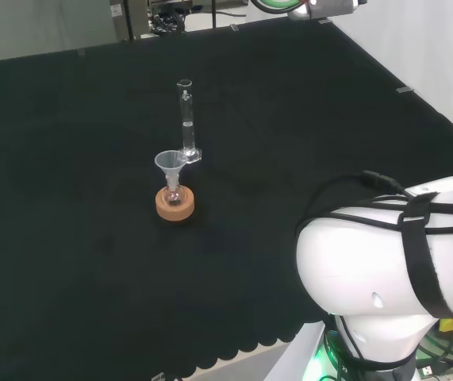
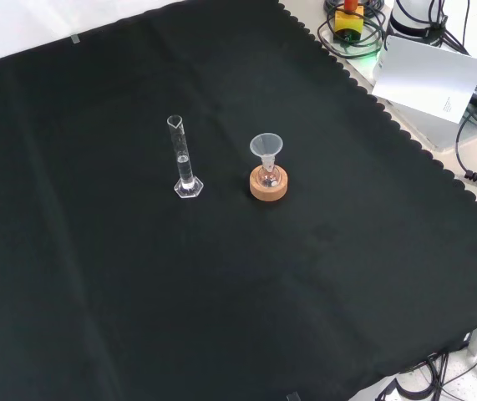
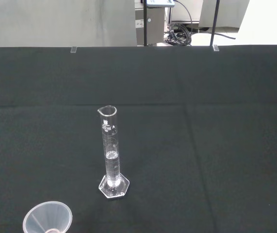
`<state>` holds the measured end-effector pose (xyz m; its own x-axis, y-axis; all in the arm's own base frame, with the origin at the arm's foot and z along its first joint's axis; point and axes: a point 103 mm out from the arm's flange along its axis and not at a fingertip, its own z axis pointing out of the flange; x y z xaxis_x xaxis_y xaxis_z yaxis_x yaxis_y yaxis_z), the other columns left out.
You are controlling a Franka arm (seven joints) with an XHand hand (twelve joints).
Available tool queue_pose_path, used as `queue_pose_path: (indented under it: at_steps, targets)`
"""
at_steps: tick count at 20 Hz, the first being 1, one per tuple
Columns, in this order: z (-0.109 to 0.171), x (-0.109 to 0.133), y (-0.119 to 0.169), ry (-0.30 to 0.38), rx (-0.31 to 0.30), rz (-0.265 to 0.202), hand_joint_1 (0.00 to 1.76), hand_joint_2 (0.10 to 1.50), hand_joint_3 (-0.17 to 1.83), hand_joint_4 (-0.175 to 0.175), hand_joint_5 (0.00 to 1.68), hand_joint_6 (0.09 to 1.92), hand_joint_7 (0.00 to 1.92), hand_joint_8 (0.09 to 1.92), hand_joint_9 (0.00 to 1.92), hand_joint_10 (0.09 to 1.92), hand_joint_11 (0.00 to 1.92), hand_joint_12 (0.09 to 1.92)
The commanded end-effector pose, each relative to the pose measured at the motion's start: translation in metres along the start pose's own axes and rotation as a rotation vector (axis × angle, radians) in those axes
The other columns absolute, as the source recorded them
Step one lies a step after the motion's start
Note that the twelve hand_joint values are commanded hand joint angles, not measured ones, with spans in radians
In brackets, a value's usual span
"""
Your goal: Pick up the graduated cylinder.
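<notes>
A tall clear graduated cylinder (image 1: 186,119) stands upright on its hexagonal foot in the middle of the black cloth, with a little clear liquid in its lower half. The front view has the cylinder (image 2: 183,159) left of a small flask, and the wrist view looks at the cylinder (image 3: 110,153) from some way off. Nothing touches it.
A small flask on a cork ring stand (image 1: 174,202) carries a clear funnel (image 1: 170,163) in its neck, just in front of the cylinder in the head view. The stand (image 2: 269,184) and funnel (image 3: 47,220) appear in the other views too. The arm's white link (image 1: 393,262) rises at right.
</notes>
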<state>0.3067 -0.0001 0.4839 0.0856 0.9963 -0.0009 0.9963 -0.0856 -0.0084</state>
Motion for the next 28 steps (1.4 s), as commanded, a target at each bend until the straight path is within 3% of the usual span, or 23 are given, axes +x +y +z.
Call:
queue_pose_path:
  at_steps: [1, 5, 15, 21, 28]
  targets:
    - [0.0, 0.0, 0.0, -0.009, -0.006, 0.0, 0.14, 1.28, 0.0, -0.013, 0.22, 0.09, 0.0, 0.5, 0.44, 0.09, 0.04, 1.38]
    - [0.001, -0.002, 0.001, -0.007, -0.007, 0.003, 0.01, 1.36, 0.04, 0.0, 0.22, 0.09, 0.0, 0.46, 0.43, 0.09, 0.05, 1.37]
    - [0.015, -0.02, 0.012, 0.006, 0.016, 0.053, 0.0, 1.37, 0.04, 0.0, 0.22, 0.09, 0.0, 0.45, 0.43, 0.09, 0.06, 1.36]
    - [0.043, -0.045, 0.035, 0.032, 0.032, 0.095, 0.02, 1.36, 0.04, 0.0, 0.22, 0.09, 0.0, 0.45, 0.43, 0.09, 0.06, 1.36]
    - [0.089, -0.065, 0.092, 0.095, -0.015, 0.043, 0.24, 1.24, -0.02, -0.004, 0.24, 0.09, 0.1, 0.51, 0.53, 0.09, 0.12, 1.37]
